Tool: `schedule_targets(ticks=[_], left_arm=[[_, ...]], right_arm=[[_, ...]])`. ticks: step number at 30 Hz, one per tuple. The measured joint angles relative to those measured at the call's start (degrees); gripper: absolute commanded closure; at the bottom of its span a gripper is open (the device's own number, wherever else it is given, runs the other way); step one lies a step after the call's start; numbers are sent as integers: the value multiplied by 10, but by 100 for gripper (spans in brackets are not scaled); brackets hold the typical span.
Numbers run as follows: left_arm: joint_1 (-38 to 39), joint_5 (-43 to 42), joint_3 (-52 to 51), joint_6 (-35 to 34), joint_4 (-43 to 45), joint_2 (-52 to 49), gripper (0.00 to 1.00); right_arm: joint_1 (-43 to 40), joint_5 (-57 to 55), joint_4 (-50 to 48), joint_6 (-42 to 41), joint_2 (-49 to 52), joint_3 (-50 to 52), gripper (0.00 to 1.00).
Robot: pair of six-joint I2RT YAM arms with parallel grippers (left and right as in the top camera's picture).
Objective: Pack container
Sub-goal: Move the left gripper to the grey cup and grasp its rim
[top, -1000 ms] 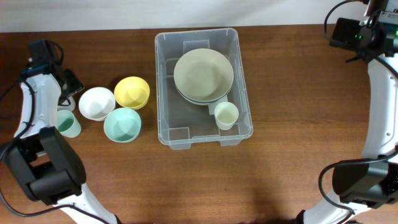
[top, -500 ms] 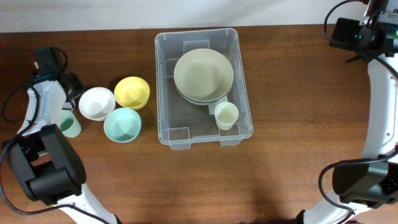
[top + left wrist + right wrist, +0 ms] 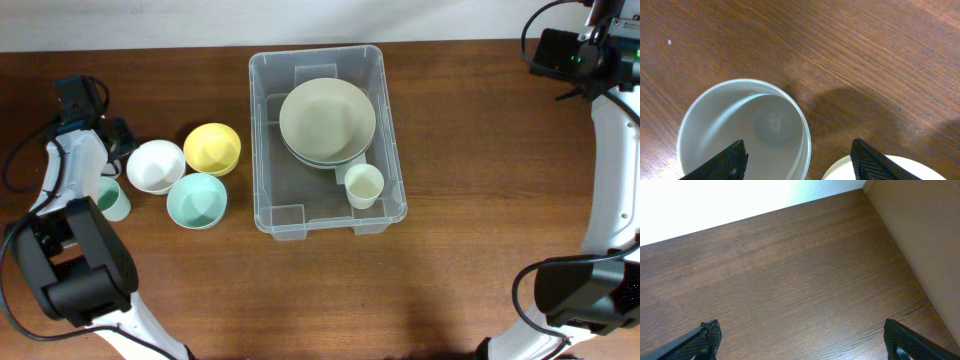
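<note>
The container (image 3: 258,140) is a large clear bin in the middle of the table. It holds a stack of pale green-beige bowls (image 3: 327,122) and a small pale cup (image 3: 363,185). My left gripper (image 3: 115,145) is open and empty at the far left. In the left wrist view its jaws (image 3: 802,161) hang over a white cup (image 3: 745,132), with the white bowl's rim (image 3: 875,169) by the right finger. My right gripper (image 3: 802,342) is open and empty over bare table at the far right corner.
Left of the bin stand a white bowl (image 3: 155,165), a yellow bowl (image 3: 212,148), a mint bowl (image 3: 197,200) and a mint cup (image 3: 110,200). The table's back edge meets a white wall.
My left wrist has shifted slightly toward the white bowl, staying near the white cup. The right arm and all objects have not moved.
</note>
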State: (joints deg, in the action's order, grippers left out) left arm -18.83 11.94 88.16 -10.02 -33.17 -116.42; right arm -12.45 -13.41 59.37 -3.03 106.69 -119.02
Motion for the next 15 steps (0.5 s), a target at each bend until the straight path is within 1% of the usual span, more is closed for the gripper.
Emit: schedule_targets(ticks=[1, 3, 7, 14, 15], left_arm=[[0, 0, 0, 0, 0, -3, 36], [0, 0, 0, 2, 0, -6, 48], [0, 0, 0, 15, 0, -6, 60], [0, 16, 0, 30, 0, -6, 64], [0, 17, 0, 30, 0, -6, 66]], right_arm=[[0, 0, 0, 0, 0, 0, 1], [0, 0, 0, 0, 0, 0, 1], [0, 0, 0, 0, 0, 0, 1], [0, 0, 0, 0, 0, 0, 1], [0, 0, 0, 0, 0, 0, 1]])
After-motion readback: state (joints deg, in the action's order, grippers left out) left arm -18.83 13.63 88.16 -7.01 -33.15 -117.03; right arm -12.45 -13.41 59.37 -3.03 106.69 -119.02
